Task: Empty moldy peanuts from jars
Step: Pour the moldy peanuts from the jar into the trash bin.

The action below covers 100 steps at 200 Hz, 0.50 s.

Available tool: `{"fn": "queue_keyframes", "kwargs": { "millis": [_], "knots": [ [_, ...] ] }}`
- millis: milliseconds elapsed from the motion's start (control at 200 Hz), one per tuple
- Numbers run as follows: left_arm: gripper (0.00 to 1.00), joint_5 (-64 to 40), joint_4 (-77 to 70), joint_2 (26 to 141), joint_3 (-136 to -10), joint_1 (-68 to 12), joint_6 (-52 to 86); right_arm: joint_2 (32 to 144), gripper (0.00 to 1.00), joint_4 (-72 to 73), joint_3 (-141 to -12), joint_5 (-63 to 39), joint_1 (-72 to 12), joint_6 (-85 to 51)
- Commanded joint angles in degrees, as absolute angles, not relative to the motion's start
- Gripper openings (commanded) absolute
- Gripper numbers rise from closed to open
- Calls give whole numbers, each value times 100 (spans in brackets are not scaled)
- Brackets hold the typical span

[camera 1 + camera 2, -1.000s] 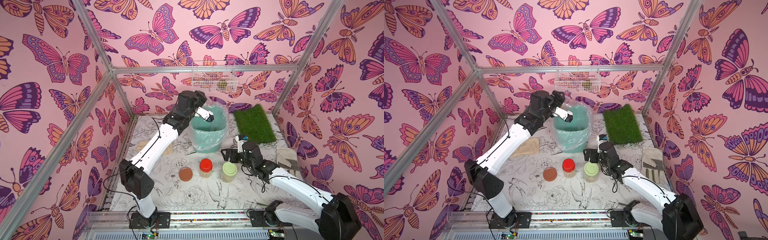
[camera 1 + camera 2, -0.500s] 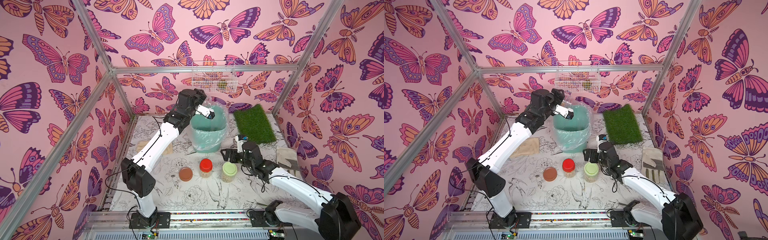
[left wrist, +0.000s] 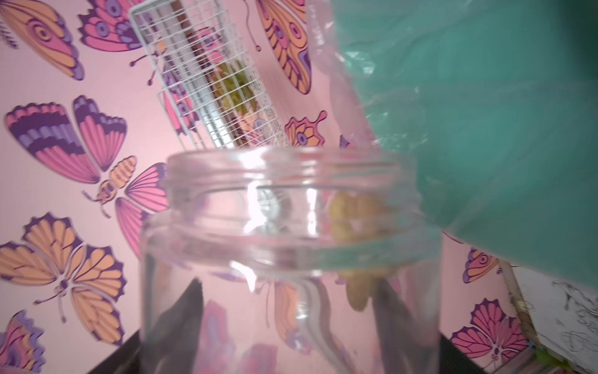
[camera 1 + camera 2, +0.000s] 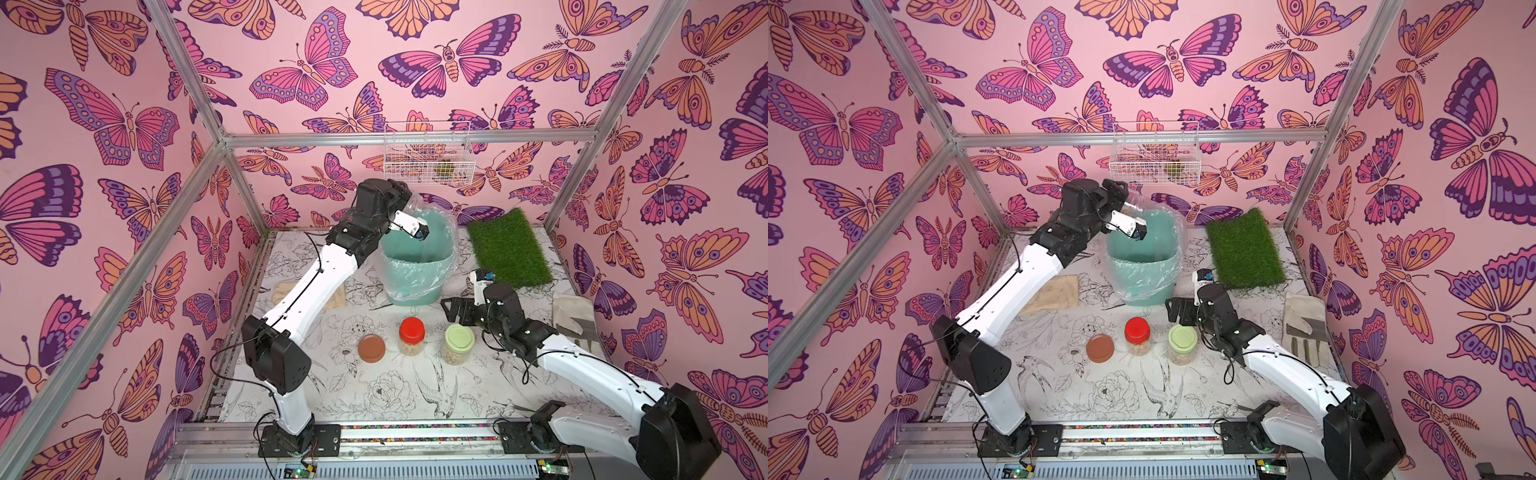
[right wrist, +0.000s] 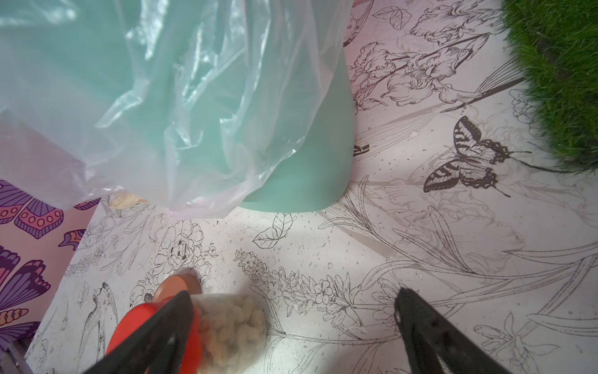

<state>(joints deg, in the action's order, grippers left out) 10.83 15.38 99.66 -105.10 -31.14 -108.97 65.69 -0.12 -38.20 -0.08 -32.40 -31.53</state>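
Left gripper (image 3: 288,327) clenched the open jar (image 3: 284,207), tipped over the bin (image 4: 415,259). The few moldy peanuts (image 3: 352,220) at its mouth might scatter past the loose liner (image 4: 411,284). Right gripper (image 5: 291,323) hung released, empty, beside the red-lidded jar (image 4: 411,337) and green-lidded jar (image 4: 459,345).

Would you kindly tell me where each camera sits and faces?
Top views: high in front, looking down at table, bin, left arm, right arm.
Left wrist: over the bin, looking along the left gripper's open jar to the wall.
Right wrist: low, facing the bin past the open right gripper and red jar.
Shared: the bin, in all.
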Motion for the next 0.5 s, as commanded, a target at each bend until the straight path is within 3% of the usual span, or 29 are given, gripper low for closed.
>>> {"fn": "queue_keyframes", "kwargs": {
  "millis": [0,175,496],
  "knots": [
    [0,1297,1754,9980,-9856,-3083,-11074,6594,99,14,-3925,-59,-3278,-3159],
    [0,1200,1778,10011,-10251,-3111,-10817,6503,99,-115,-3930,130,-3272,-3093],
    [0,671,1837,9872,-10778,-3038,-8507,6530,99,-39,-3947,6,-3278,-3114]
  ]
}}
